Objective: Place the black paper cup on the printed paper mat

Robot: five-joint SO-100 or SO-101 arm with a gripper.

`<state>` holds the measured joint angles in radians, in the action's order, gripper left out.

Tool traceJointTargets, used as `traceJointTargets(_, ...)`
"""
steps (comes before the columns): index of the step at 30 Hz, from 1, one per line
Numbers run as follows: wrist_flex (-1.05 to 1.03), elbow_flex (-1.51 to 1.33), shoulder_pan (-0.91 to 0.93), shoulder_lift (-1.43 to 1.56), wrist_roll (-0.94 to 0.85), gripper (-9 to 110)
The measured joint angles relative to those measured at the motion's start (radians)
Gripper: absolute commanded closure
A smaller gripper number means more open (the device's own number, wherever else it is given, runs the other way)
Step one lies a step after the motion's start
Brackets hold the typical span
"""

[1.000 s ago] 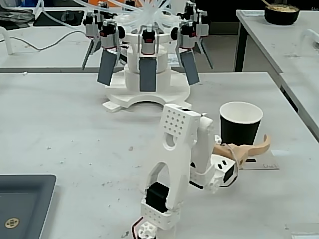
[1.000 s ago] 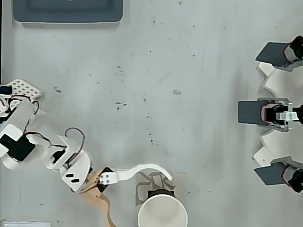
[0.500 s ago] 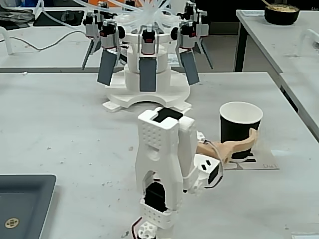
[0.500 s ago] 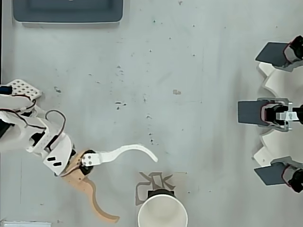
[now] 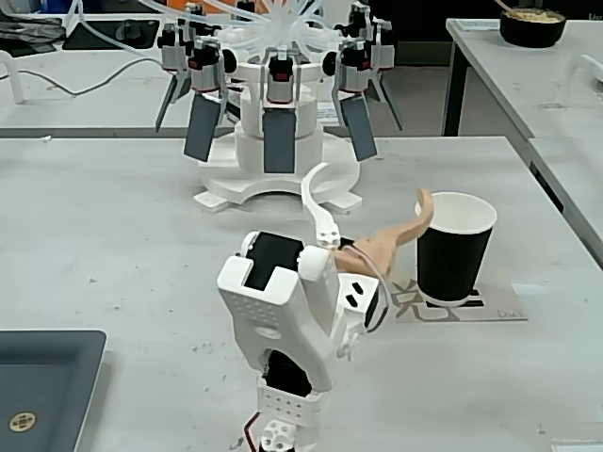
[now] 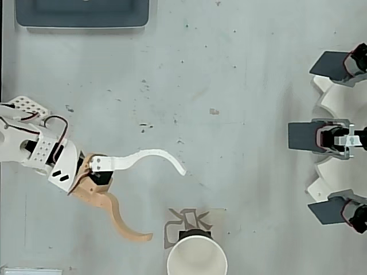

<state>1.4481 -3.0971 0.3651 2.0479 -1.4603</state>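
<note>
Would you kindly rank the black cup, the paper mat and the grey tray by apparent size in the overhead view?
1. Grey tray, though cropped
2. Black cup, cropped and nearer the camera
3. Paper mat, mostly hidden beneath the cup

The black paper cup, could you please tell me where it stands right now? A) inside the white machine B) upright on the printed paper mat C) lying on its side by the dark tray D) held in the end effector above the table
B: the black paper cup stands upright on the printed paper mat, and the open end effector is apart from it.
</note>
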Motion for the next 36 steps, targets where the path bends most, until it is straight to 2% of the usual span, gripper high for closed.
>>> traceJointTargets(7,-0.054,-0.012,-0.166,0.104,0.0,79)
traceJointTargets(19,-0.232,0.011,-0.454,0.133,-0.055,80)
traceJointTargets(36,-0.256,0.494,-0.488,-0.368,-0.08,82)
